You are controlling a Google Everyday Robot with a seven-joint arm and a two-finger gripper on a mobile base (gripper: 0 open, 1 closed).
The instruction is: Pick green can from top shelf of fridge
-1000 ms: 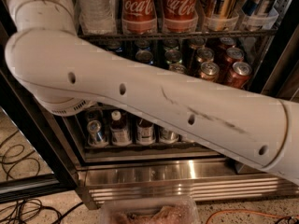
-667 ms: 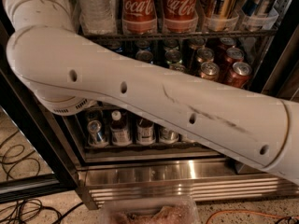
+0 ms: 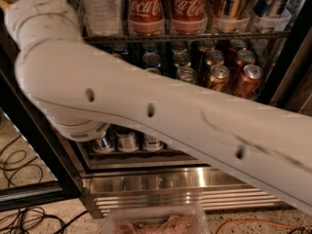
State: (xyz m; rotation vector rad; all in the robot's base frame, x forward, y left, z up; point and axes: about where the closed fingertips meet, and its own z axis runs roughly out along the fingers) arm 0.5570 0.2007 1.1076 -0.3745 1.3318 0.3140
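My white arm crosses the whole view from lower right to upper left, in front of the open fridge. It bends at the elbow and runs up into the top left corner. The gripper is partly in view at that corner. The top shelf is a dark wire rack with clear tray fronts. It holds a water bottle, two red Coca-Cola cans and gold and blue cans. The green can does not show; the arm hides the left end of the shelf.
A lower rack holds short cans with silver lids, red and dark. More cans stand on the bottom rack under the arm. Black cables lie on the floor at left. A clear container sits at the bottom edge.
The arm's elbow and forearm have shifted a little right and lower in view. The fridge shelves sit in the same place in the picture.
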